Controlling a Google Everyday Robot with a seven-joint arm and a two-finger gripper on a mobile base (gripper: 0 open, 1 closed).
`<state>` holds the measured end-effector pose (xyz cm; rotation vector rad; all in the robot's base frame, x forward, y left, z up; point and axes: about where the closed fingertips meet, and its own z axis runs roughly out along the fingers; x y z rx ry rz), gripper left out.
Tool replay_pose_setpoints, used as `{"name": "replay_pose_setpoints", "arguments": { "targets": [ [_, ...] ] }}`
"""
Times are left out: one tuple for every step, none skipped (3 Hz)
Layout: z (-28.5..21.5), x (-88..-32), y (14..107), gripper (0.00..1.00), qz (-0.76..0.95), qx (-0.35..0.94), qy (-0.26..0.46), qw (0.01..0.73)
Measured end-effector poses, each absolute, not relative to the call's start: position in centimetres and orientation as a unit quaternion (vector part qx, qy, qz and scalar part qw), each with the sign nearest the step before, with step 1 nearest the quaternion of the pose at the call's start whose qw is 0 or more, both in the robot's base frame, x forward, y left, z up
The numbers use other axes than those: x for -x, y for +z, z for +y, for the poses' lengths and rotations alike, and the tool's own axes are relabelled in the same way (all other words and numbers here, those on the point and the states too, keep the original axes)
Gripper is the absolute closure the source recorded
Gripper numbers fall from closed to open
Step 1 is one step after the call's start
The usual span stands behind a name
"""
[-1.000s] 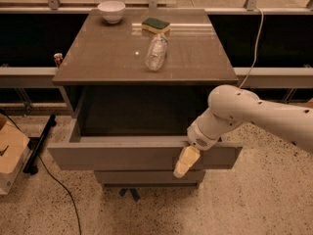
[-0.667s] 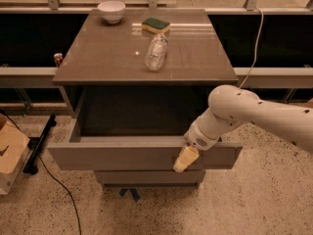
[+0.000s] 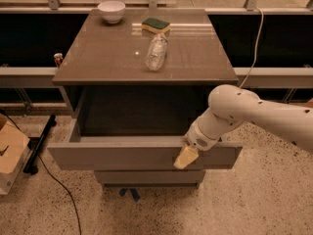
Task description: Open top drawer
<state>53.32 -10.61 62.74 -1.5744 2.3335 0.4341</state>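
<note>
Overlapping one top drawer (image 3: 122,153): closed fingers (image 3: 186,157)

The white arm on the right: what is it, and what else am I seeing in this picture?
It is a robot's single arm, reaching in from the right. Its grasping tool, the tan tip, sits against the front of the top drawer, which stands pulled out. Whether it grips the panel I cannot tell. The one camera looks down on it all from the front. On the cabinet top are a white bowl, a green and yellow sponge and a clear bottle lying on its side.
</note>
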Motion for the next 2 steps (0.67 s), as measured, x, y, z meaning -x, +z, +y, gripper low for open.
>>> {"name": "replay_pose_setpoints", "arguments": {
  "targets": [
    [-10.61, -53.32, 62.77, 0.94, 0.81, 0.547, 0.151, 0.146],
    [-10.56, -53.33, 62.77, 0.77, 0.81, 0.547, 0.151, 0.146]
  ]
}}
